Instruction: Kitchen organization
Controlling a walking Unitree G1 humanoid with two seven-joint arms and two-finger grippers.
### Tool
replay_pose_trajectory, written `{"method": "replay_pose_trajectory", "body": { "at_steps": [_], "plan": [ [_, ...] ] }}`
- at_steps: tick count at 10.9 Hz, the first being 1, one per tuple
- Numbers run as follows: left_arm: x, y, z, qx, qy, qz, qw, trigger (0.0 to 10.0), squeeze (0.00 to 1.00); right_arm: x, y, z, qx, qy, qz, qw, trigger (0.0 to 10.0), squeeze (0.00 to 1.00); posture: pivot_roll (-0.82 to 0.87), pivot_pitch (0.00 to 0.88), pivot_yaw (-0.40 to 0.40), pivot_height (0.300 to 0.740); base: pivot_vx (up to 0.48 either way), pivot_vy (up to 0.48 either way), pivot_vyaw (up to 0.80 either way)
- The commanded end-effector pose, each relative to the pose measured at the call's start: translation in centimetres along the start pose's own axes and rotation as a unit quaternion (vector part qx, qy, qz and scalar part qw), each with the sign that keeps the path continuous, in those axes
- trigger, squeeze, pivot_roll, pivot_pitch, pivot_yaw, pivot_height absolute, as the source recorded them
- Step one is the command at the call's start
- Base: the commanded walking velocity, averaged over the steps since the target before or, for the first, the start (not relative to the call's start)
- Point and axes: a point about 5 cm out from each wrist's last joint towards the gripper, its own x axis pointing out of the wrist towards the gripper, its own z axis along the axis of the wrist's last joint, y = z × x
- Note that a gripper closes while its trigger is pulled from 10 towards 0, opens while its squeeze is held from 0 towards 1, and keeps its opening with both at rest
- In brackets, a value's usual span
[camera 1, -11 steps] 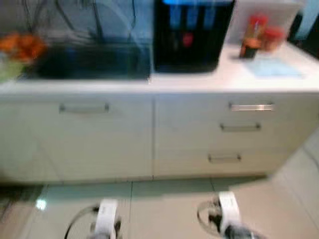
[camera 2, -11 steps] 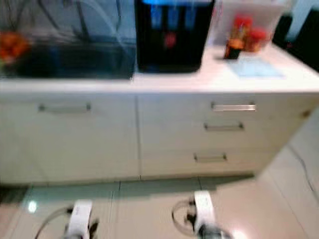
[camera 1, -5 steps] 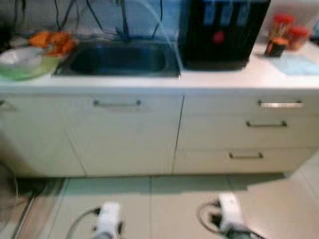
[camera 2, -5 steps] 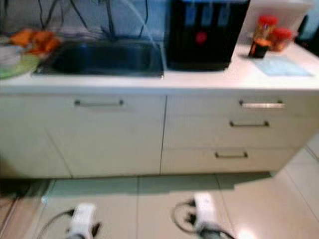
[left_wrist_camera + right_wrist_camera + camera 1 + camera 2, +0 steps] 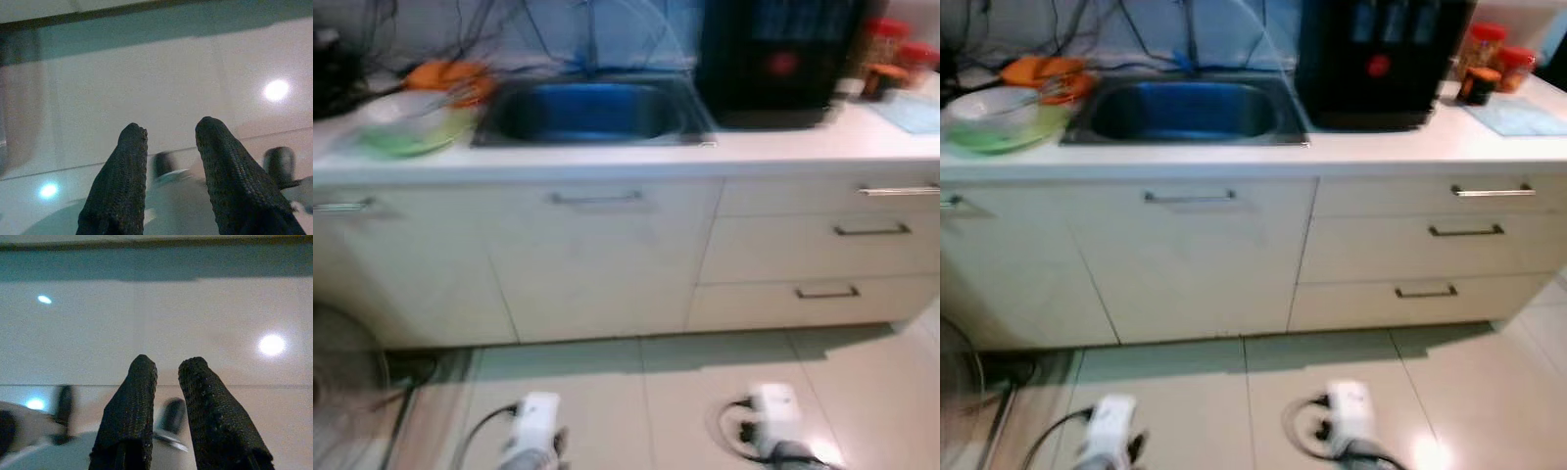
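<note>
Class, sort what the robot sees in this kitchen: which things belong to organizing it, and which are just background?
For the job: green bowl, orange item behind it, red-lidded jars, steel sink, white drawers.

Just there: black countertop appliance, tiled floor, floor cable.

Jars [image 5: 1494, 61] blurred — labels unreadable; black appliance [image 5: 1381, 59] cut off at top.

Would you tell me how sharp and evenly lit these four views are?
Both eye views are motion-blurred, softening the sink and drawer handles; each wrist view shows lamp glare on the glossy floor, its fingers near-sharp, blurred shapes below.
</note>
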Motion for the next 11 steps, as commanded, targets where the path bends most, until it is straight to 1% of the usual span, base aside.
{"method": "replay_pose_trajectory", "body": {
  "at_steps": [1,3,5,7,8,11],
  "plan": [
    [0.14,-0.79,0.56,0.002,-0.011,-0.010,1.000,10.0,0.00,-0.30,-1.37,0.14,-0.003,-0.004,-0.019,1.000,10.0,0.00,0.07,0.000,0.012,0.740,0.000,0.000,0.00],
    [0.14,-0.88,0.60,0.003,-0.014,-0.011,1.000,10.0,0.00,-0.31,-1.32,0.06,0.000,-0.004,-0.019,1.000,10.0,0.00,0.07,0.000,0.012,0.740,0.000,0.000,0.00],
    [0.14,-0.81,0.45,0.006,-0.005,-0.011,1.000,10.0,0.00,-0.28,-1.23,0.06,0.000,-0.004,-0.018,1.000,10.0,0.00,0.07,0.000,0.015,0.740,0.000,0.000,0.00],
    [0.14,-0.64,0.45,0.006,-0.005,-0.005,1.000,10.0,0.00,-0.29,-1.27,0.09,-0.010,-0.003,-0.020,1.000,10.0,0.00,0.07,0.000,0.014,0.740,0.000,0.000,0.00],
    [0.14,-0.65,0.42,0.007,-0.004,-0.006,1.000,10.0,0.00,-0.28,-1.29,0.09,-0.018,0.000,-0.019,1.000,10.0,0.00,0.07,0.000,0.015,0.740,0.281,0.000,0.56],
    [0.13,-0.77,0.32,0.008,-0.001,-0.008,1.000,10.0,0.00,-0.29,-1.29,0.09,-0.020,-0.001,-0.016,1.000,10.0,0.00,0.07,0.000,0.013,0.740,0.277,0.000,0.64]
  ]
}}
